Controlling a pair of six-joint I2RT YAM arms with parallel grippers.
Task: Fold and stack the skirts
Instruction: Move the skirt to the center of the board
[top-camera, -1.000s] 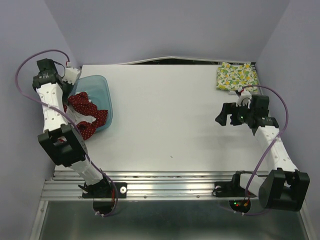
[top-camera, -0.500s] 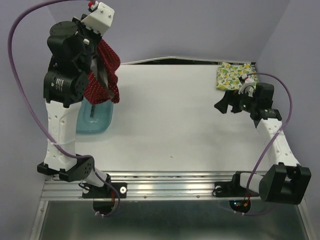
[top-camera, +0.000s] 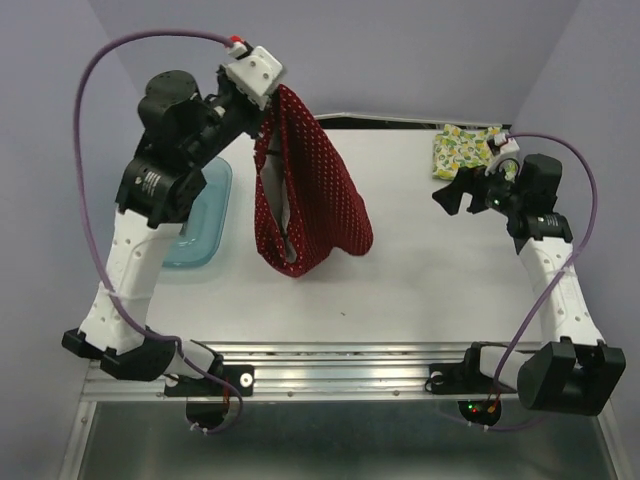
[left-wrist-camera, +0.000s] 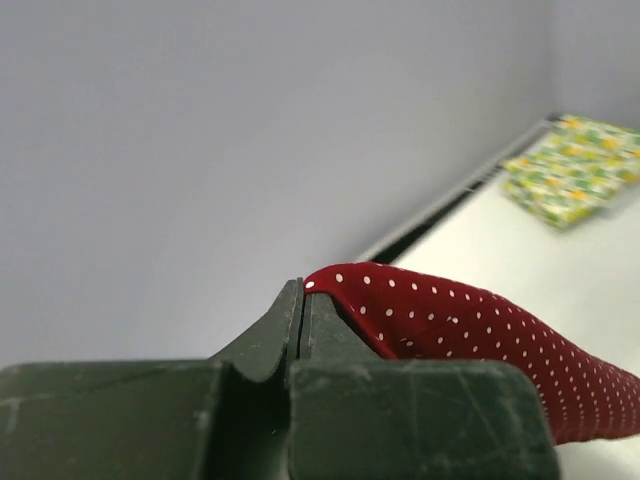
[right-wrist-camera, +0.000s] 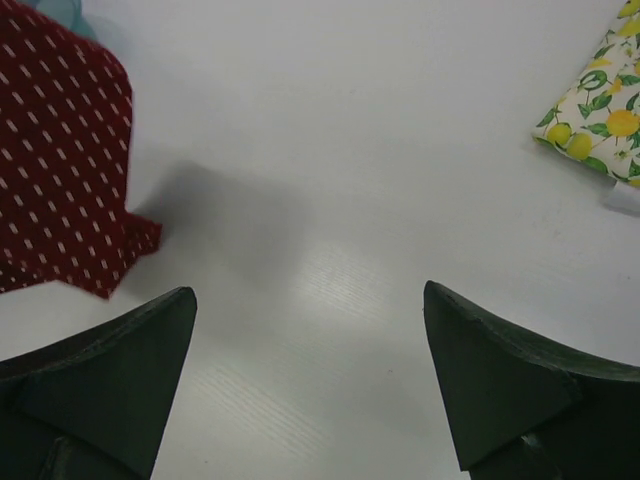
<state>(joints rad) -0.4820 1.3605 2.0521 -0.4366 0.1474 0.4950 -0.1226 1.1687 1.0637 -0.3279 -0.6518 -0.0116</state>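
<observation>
The worktop (top-camera: 400, 270) is a flat white surface, enclosed by plain pale lilac walls (top-camera: 350, 50) on the left, far and right sides. A ribbed metal rail (top-camera: 340, 365) runs along its near edge and carries both arm bases.

At the left edge of the worktop sits a translucent blue tray (top-camera: 205, 225), partly hidden behind the left arm.

The left tool (left-wrist-camera: 302, 300) is raised high above the far left part of the worktop. Its jaws are pressed together on a top edge of the red polka-dot skirt (top-camera: 320, 200). The skirt hangs down from this grip as a long loose loop, to the right of the tray and clear of it. Its lower end is over the centre-left of the worktop. Whether that end touches the surface cannot be told.

The right tool (right-wrist-camera: 309, 290) hovers over bare worktop on the right side, well apart from the red skirt. Its jaws are spread wide and grip nothing.

The cream fruit-print skirt (top-camera: 462, 150) lies as a flat folded rectangle in the far right corner of the worktop. It lies just beyond the right tool and is not in contact with it.
</observation>
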